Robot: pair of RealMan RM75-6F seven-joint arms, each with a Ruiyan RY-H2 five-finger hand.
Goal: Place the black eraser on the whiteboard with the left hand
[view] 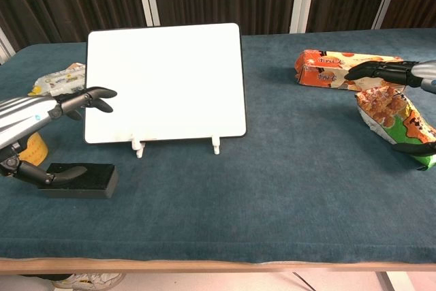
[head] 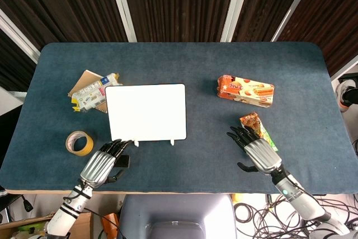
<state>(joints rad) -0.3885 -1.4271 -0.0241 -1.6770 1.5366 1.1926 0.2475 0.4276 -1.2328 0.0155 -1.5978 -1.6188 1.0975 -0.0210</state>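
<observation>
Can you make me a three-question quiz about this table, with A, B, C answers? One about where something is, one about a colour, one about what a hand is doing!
1. Where is the tape roll?
A. left of the whiteboard
B. on the whiteboard
C. beside the biscuit box

2. What colour is the eraser?
A. white
B. black
C. orange

3. Is the left hand lifting the eraser?
A. yes, high up
B. no, it lies on the table
C. it is on the whiteboard

Answers: A, the roll sits near the table's left edge; B, it is a black block; B, the eraser rests flat, thumb clear of it, fingers above.
</observation>
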